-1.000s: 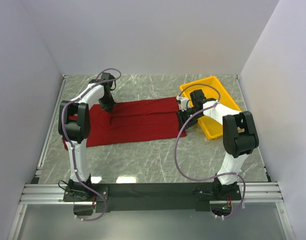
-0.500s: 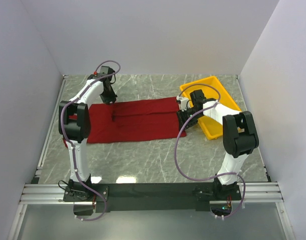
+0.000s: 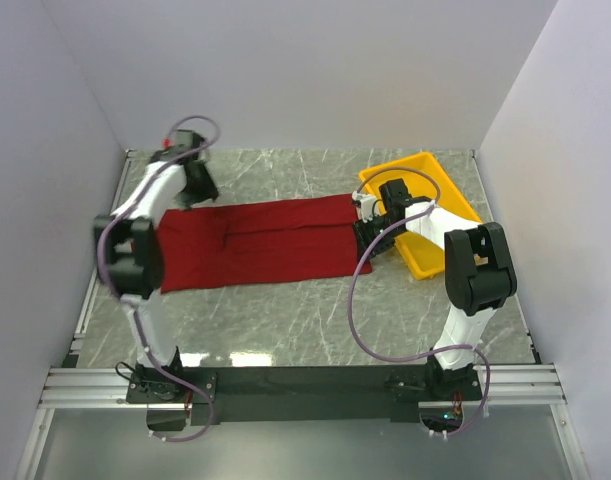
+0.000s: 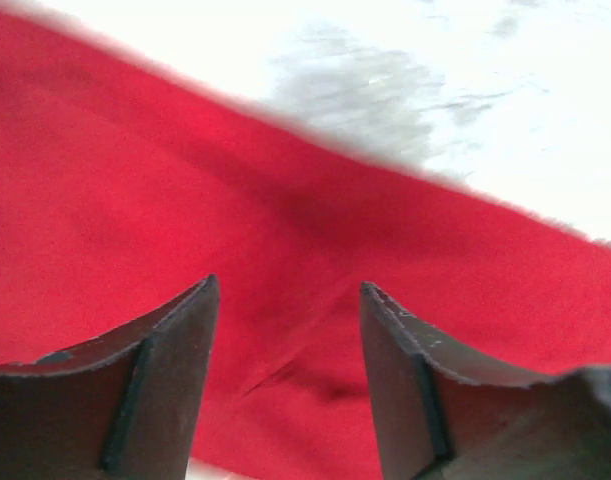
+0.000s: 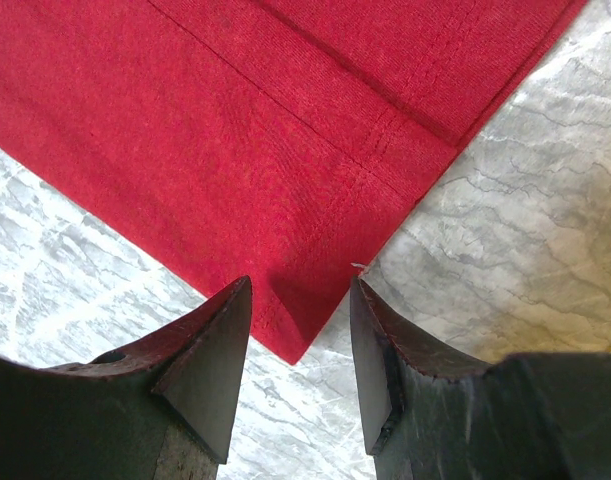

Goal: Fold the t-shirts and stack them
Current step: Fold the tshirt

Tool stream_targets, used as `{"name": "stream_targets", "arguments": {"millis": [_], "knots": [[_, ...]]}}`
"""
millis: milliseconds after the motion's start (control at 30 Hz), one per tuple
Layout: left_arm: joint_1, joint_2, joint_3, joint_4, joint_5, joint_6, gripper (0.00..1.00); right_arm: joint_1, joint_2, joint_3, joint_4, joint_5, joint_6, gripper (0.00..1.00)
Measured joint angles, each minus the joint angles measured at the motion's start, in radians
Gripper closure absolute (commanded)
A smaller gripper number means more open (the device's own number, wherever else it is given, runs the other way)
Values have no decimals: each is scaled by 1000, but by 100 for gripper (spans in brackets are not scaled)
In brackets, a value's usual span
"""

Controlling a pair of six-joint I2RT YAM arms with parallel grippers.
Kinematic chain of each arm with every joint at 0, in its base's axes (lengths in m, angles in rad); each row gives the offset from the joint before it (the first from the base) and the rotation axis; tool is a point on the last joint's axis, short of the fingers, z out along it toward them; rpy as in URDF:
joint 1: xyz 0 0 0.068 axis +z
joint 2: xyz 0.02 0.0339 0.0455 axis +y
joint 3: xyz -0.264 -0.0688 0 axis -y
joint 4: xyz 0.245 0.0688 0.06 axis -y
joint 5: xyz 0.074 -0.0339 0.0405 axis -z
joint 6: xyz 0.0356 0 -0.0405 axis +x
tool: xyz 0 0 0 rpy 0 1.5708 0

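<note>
One red t-shirt (image 3: 255,243) is laid out flat on the marble table (image 3: 315,320), just left of a yellow bin (image 3: 430,185). The left gripper (image 4: 285,290) hovers at its far-left edge and the right gripper (image 5: 300,285) over a right-hand corner, both with jaws apart, holding nothing.

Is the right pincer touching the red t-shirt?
Cannot tell. The right wrist view shows the open right pincer straddling a corner of the red t-shirt, but no plain contact or gap.

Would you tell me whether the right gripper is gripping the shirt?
No, the right gripper stands open above a corner of the shirt.
</note>
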Motion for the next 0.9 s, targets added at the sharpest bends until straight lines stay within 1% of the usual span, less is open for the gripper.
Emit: {"name": "stream_targets", "arguments": {"millis": [67,100,167,200,233,267,300,333,367,533,633,767,900], "knots": [[72,-162,-140,26,16,24,34,0,0,0,0,-2,-3,49],[129,-250,-219,51,39,32,33,0,0,0,0,-4,-3,49],[292,-443,-379,88,85,49,32,0,-2,0,1,-10,-3,49],[394,-529,-455,122,112,53,32,0,-4,0,2,-14,-2,49],[489,-596,-516,133,126,53,33,0,-6,-2,6,-19,0,49],[554,-652,-579,152,141,54,34,0,-8,-4,11,-23,3,49],[610,-673,-608,153,147,54,34,0,-11,-9,17,-28,5,49],[644,-690,-649,154,168,60,35,0,-14,-17,24,-34,6,49],[660,-690,-678,151,188,68,37,0,-18,-25,25,-38,8,49],[703,-595,-768,146,279,119,39,0,-21,-55,36,-55,12,49],[723,-546,-773,150,327,154,42,0,-21,-64,42,-60,13,49],[726,-488,-764,156,386,203,44,0,-21,-64,45,-60,13,49],[726,-430,-754,152,423,247,50,0,-21,-64,45,-59,13,49]]}}
